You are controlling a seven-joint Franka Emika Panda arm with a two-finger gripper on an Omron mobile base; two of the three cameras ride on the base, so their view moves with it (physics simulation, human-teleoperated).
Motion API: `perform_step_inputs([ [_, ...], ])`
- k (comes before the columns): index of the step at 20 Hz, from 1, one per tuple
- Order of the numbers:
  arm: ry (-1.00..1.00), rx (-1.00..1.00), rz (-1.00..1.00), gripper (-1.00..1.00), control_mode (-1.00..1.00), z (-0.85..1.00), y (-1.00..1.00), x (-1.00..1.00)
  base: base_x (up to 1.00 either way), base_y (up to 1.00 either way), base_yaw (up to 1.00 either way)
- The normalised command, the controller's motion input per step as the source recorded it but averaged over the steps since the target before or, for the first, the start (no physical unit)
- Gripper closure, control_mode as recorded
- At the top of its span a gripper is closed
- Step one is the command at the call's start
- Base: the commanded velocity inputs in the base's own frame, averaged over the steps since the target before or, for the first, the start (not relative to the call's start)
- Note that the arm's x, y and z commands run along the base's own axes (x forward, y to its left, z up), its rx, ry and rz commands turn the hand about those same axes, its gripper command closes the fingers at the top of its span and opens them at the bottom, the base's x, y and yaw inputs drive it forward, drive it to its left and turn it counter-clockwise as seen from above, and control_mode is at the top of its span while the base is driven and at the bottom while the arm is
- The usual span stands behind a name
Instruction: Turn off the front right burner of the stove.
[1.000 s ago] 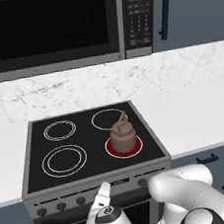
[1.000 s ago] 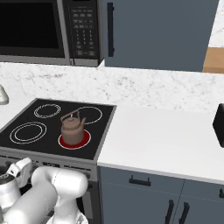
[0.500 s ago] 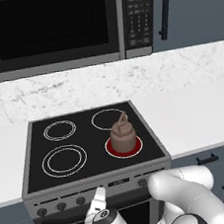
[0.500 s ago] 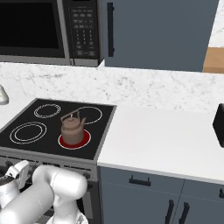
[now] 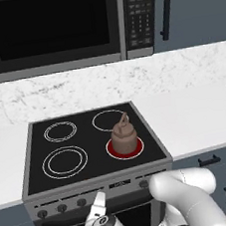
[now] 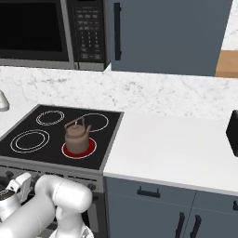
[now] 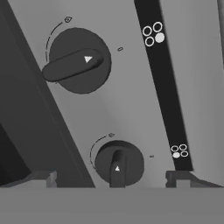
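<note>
Front right burner [image 5: 125, 148] on the stove [image 5: 63, 141]: glowing red disc at the front right of the black glass, so judged still on. A brown kettle [image 5: 124, 135] sits directly on it, covering most of the glow; a red rim shows around its base in both base views. The other three zones are plain white rings.

The control for it is on the grey steel panel [image 5: 118, 183] below the glass, which explains why the arm works low in front of the oven rather than over the cooktop. End effector [image 5: 99, 207] sits just in front of the panel's left-centre stretch, pointed at the knob row.

Hand view, rolled: two dark knobs close ahead. Lower knob [image 7: 118, 162] lies between the finger tips [image 7: 180, 176], not yet touched; its pointer lines up with the gap. Upper knob [image 7: 78, 60] has its pointer at its 0 mark, so the lower one is probably the turned-on one. Small circle icons on the black strip [image 7: 162, 83] mark which zone each knob serves; too small to read with confidence. Jaws spread wide, holding nothing.

Around: microwave [image 5: 49, 30] above, marble bench [image 6: 172, 139] to the right. Nothing stands between end effector and knobs.
</note>
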Motion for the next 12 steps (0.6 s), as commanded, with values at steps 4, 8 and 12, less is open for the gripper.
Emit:
perform_step_inputs([
  [4, 0.00, 0.00, 0.00, -1.00, -1.00, 0.00, -0.01, 0.17, 0.00, 0.00, 0.00],
  [8, 0.00, 0.00, 0.00, -1.00, -1.00, 0.02, -0.01, 0.13, 0.00, 0.00, 0.00],
  [12, 0.00, 0.00, 0.00, -1.00, -1.00, 0.05, 0.00, 0.00, 0.00, 0.00, 0.00],
])
